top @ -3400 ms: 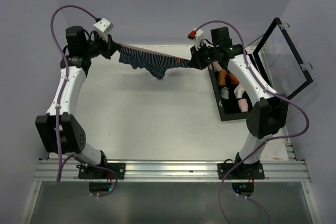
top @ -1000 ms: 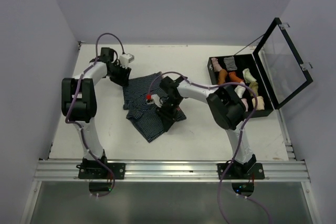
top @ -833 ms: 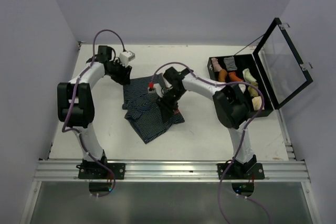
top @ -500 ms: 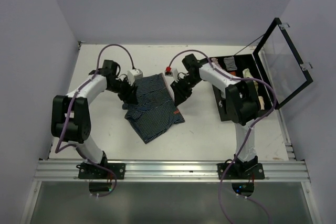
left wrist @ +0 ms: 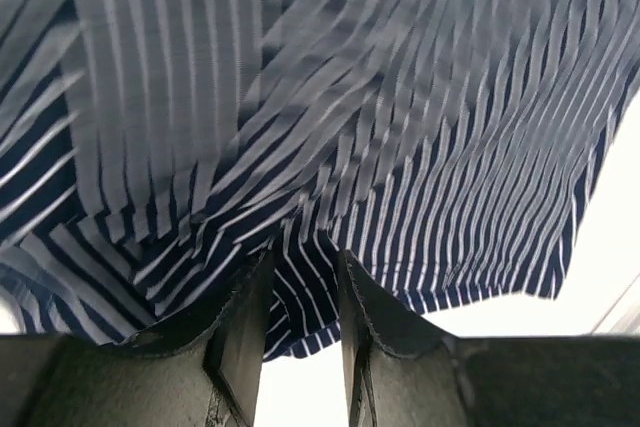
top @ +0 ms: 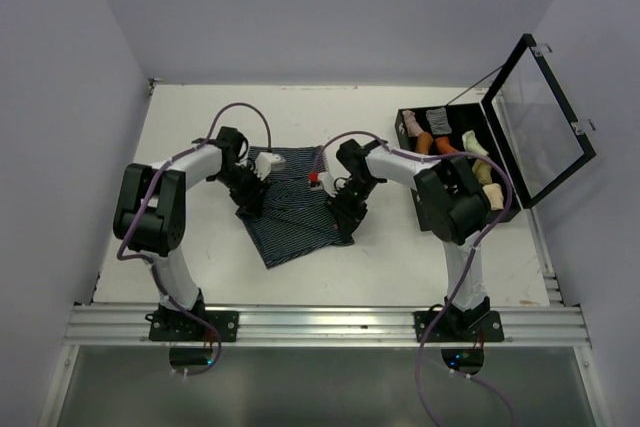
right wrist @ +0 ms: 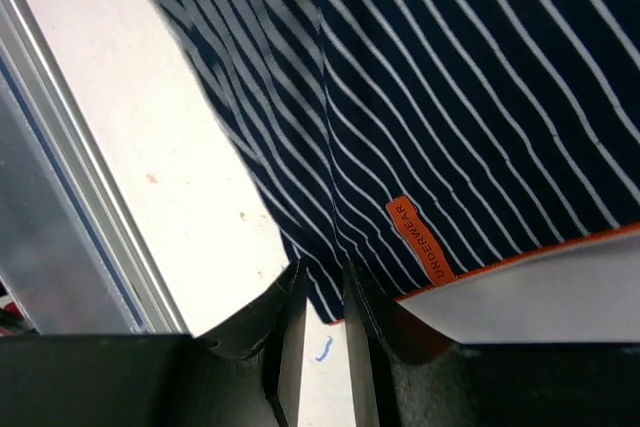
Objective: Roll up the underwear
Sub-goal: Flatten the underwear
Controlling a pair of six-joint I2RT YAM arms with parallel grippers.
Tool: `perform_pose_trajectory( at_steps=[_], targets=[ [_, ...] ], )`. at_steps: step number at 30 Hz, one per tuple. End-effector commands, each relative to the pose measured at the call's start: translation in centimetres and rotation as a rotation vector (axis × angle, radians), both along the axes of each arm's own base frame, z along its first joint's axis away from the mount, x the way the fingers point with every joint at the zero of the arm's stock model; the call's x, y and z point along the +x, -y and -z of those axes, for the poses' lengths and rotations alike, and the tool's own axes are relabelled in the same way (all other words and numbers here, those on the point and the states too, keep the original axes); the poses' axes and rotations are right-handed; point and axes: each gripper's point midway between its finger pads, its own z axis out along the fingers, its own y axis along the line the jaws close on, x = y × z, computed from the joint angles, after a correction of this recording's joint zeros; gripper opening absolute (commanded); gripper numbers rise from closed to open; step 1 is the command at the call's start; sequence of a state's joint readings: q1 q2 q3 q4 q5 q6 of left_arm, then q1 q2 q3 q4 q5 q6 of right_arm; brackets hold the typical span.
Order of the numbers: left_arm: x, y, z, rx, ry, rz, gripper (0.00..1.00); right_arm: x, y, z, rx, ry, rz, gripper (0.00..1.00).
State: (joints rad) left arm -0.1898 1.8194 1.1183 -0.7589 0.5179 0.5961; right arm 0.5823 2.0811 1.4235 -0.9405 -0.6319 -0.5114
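While underwear lies on table, left gripper and right gripper straddle hem, unclenched

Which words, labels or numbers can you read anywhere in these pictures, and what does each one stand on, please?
"UNDERWEAR": on the small orange tag sewn near the hem of the navy white-striped underwear, seen in the right wrist view.
Small blue mark on the white table: too small to read.
Top and left wrist views: no readable text.
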Motion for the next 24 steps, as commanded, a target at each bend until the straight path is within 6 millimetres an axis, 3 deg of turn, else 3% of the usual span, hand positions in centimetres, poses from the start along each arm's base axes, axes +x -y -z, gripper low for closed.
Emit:
perform_pose_trajectory(
  at_steps=[1, 3, 6, 8, 12, 13, 14, 17, 20, 24],
  targets=[
    [6.4, -3.2, 1.1, 0.135, 0.145, -0.031, 0.38, -1.3, 0.3, 1.4, -0.052, 0.018, -0.058, 0.26],
    [7.8, -3.2, 0.6, 0.126, 0.175, -0.017, 0.43, -1.2, -0.6, 1.3, -0.029, 0.014, -0.060, 0.26],
    [9.6, -2.5, -2.1, 0.069, 0.267, 0.010, 0.51, -0.6, -2.0, 0.9, -0.004, 0.014, -0.041, 0.26],
    [9.3, -2.4, -4.9, 0.005, 0.297, 0.019, 0.52, -0.5, -2.8, 0.1, 0.027, -0.005, -0.016, 0.27],
    [5.4, -1.9, -7.4, -0.063, 0.300, 0.087, 0.52, 0.0, -4.4, -1.8, 0.096, -0.008, 0.014, 0.31],
    [3.5, -2.1, -6.8, -0.064, 0.273, 0.117, 0.53, 0.0, -4.5, -2.2, 0.104, -0.013, 0.022, 0.32],
    [2.7, -2.0, -7.6, -0.071, 0.291, 0.130, 0.53, 0.1, -4.9, -2.8, 0.128, -0.013, 0.024, 0.32],
    [-0.6, -1.9, -6.2, -0.060, 0.210, 0.126, 0.51, 0.5, -5.2, -4.7, 0.171, 0.006, 0.036, 0.32],
    [-1.8, -1.4, -4.9, -0.069, 0.150, 0.034, 0.50, 1.5, -5.0, -6.3, 0.210, 0.028, 0.072, 0.32],
    [-0.9, -0.9, -4.2, -0.085, 0.125, -0.122, 0.49, 3.6, -4.1, -5.3, 0.151, 0.119, 0.123, 0.31]
  ],
)
